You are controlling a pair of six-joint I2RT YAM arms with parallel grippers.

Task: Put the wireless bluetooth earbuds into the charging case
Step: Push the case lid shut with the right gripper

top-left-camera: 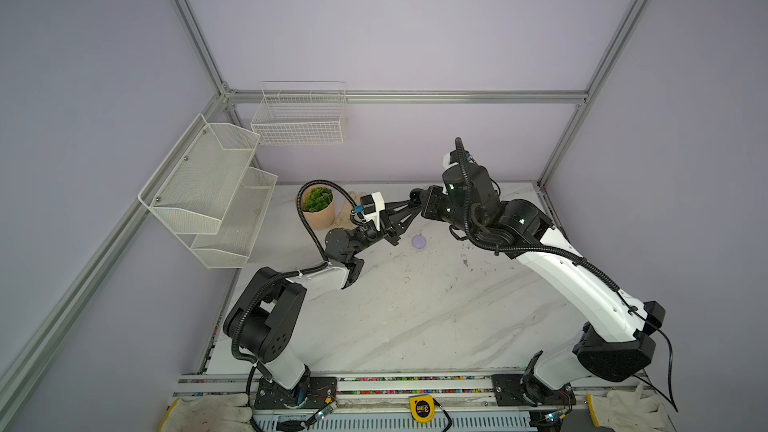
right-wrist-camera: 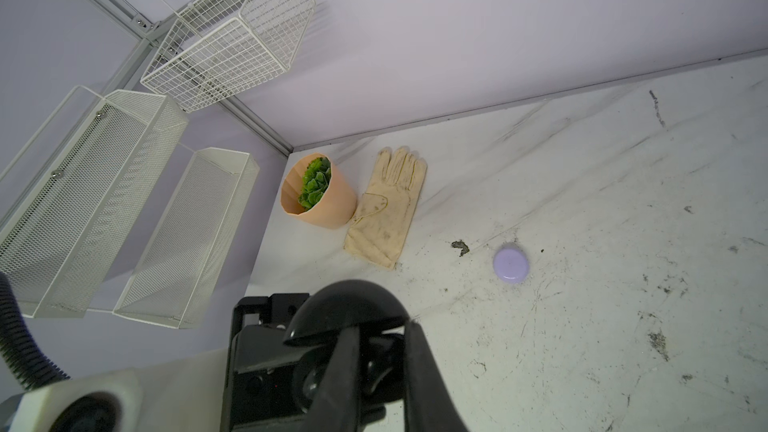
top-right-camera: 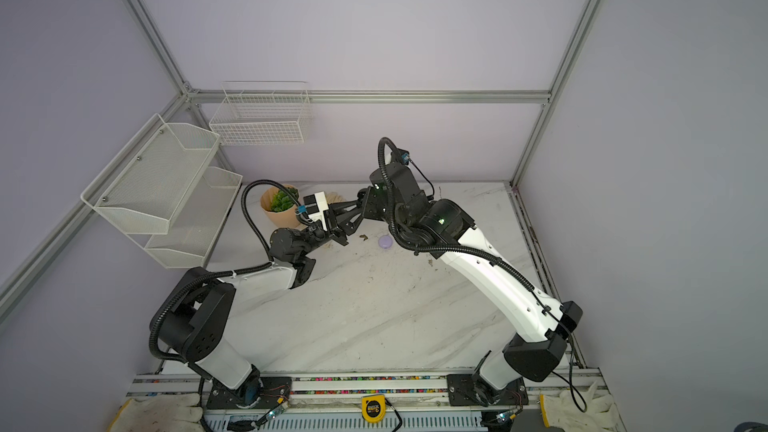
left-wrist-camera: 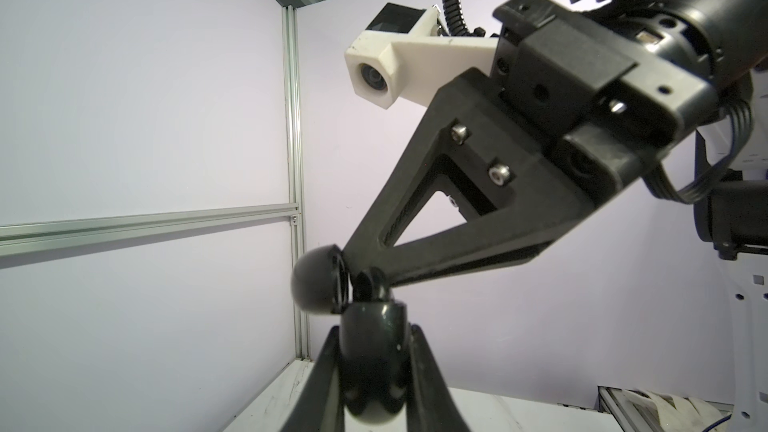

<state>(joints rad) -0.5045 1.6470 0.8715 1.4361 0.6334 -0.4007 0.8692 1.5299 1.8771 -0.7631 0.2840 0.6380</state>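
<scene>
The left claw [top-left-camera: 412, 199] pinches a black case [top-left-camera: 416, 194] in mid-air in a top view, its forearm low and wrist raised. The right claw [top-left-camera: 420, 198] slants gently down onto it from 3 o'clock. A closed lilac case [top-left-camera: 418, 241] lies on the worktop [top-left-camera: 415, 305] at 6 o'clock.

In the left wrist view the glossy base sits between both fingers [left-wrist-camera: 328, 371] and the lid [left-wrist-camera: 316, 280] stands open. The right claw's tip touches the opening, jaws nearly together; whether they hold an earbud I cannot tell. The shell looks light, hard and slippery, so grip its flanks and spare the hinge.

The right wrist view shows the lid from above, with no earbud clear.
</scene>
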